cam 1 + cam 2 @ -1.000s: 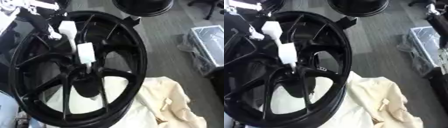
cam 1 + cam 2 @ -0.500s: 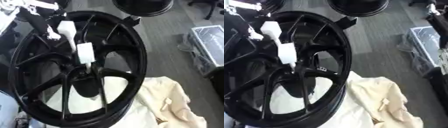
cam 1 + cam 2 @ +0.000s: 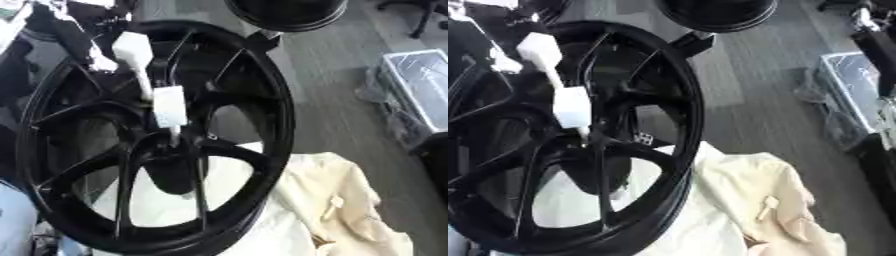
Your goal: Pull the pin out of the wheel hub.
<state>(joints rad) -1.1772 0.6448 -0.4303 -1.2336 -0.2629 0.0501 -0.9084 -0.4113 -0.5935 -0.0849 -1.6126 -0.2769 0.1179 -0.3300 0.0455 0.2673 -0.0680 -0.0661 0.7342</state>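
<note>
A big black spoked wheel hub [image 3: 262, 125] stands tilted and fills the left of both eye views. Two white pins, each with one white block on a thin shaft, stand at the hub's middle [image 3: 179, 142]. My left hand [image 3: 74, 35], black, comes in from the upper left corner. It sits against the upper pin's block [image 3: 131, 47], and its fingers seem closed around that end. The lower pin's tip is still at the centre of the hub. My right hand shows only at the right edge of the right eye view.
A cream cloth [image 3: 341, 200] lies crumpled under and to the right of the hub. A clear plastic box [image 3: 420, 85] stands on the grey floor at the right. Another black wheel [image 3: 289, 12] stands at the top edge.
Only a little has changed: the hub has turned slightly clockwise, and the upper pin and my left hand have moved slightly up and left.
</note>
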